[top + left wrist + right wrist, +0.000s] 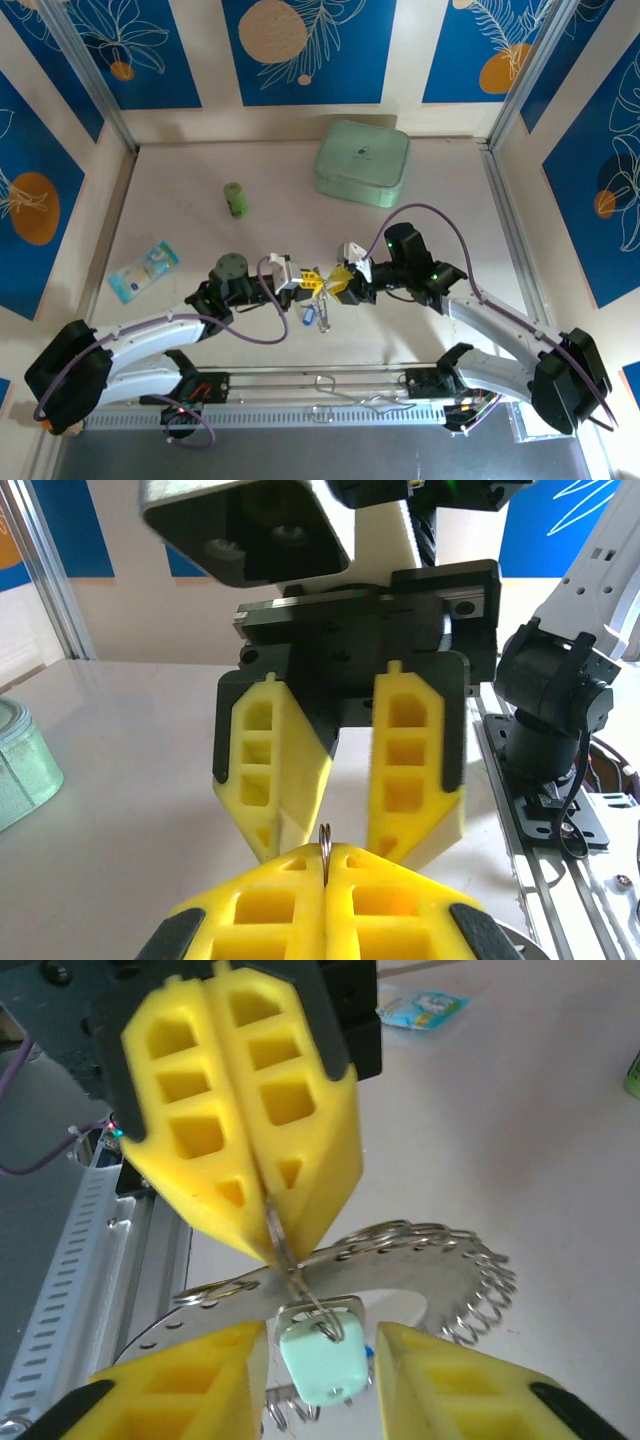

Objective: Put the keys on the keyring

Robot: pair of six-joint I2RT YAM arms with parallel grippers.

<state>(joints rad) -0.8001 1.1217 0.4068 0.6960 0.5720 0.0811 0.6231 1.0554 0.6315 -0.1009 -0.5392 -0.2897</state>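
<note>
Keyring (395, 1245) clamped in tightly closed left gripper (277, 1248), tip-to-tip with half-open right gripper (345, 832), both angled inward, well above the table.

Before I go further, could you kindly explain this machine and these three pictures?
A left arm and a right arm of a robot are bolted to a table. One picture looks down from above; the others come from a camera on each wrist, its own yellow fingers at the bottom edge. On the table are a mint-green case, a green cylinder and a blue-white packet. The left gripper is shut on a thin metal loop carrying a pale green tag, which sits between the right gripper's open fingers. Close by is the keyring, its rim lined with wire links.
</note>
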